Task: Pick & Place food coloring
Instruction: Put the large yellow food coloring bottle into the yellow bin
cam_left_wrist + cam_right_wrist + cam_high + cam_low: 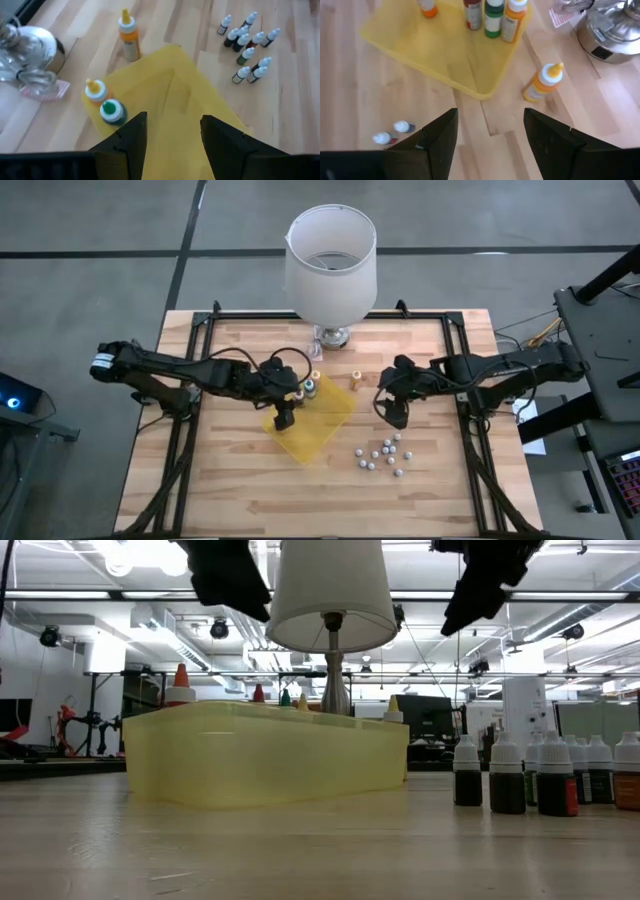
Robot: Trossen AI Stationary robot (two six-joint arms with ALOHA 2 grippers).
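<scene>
Yellow tray (318, 430) sits mid-worktop (240, 490), in front of a lamp (330, 265) with a white shade.

In the right wrist view, four larger bottles stand in the tray along one edge: orange cap (426, 7), red (473, 13), green (494, 19), orange bottle with pale cap (512, 20). One more orange bottle (543, 83) stands on bare wood outside the tray, between tray and lamp base (612, 27); same one in the high view (355, 379).

Small dropper bottles (383, 454) with white caps form a loose cluster on the wood to the tray's right, near the front. Left wrist view counts eleven (246, 46), all upright. Low view shows some of them in a row at the right (545, 775), dark contents, number partly cut off by the frame edge.

Left pincer (285, 416) hovers above the tray's left part, fingers (131, 135) partly open, holding nothing. Right pincer (396, 414) hangs over bare wood right of the tray, behind the cluster, fingers (441, 131) about half open, empty. Both clear of the surface in the low view.
</scene>
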